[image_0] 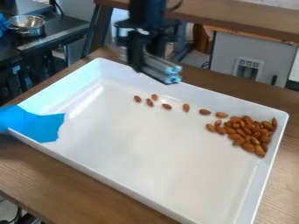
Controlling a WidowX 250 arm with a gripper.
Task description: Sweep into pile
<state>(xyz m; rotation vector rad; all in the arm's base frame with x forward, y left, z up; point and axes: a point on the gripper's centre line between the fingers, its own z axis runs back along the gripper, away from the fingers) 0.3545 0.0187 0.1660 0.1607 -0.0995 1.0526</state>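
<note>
The black gripper (147, 56) hangs over the tray's far rim, left of the view's middle. It is shut on a silvery grooved metal bar (161, 70), whose blue-tinted end points toward the lower right. Brown almonds lie in the white tray (146, 144). Most are crowded together as a heap (251, 134) at the right end. A loose line of several almonds (186, 107) stretches leftward from the heap, along the far side. The bar stands apart from the almonds, above and behind the line's left part.
Blue tape or cloth (38, 124) covers part of the tray's left rim. Raised walls run around the tray, which rests on a brown wooden table (76, 179). A metal bowl (27, 25) stands on a dark counter at the upper left.
</note>
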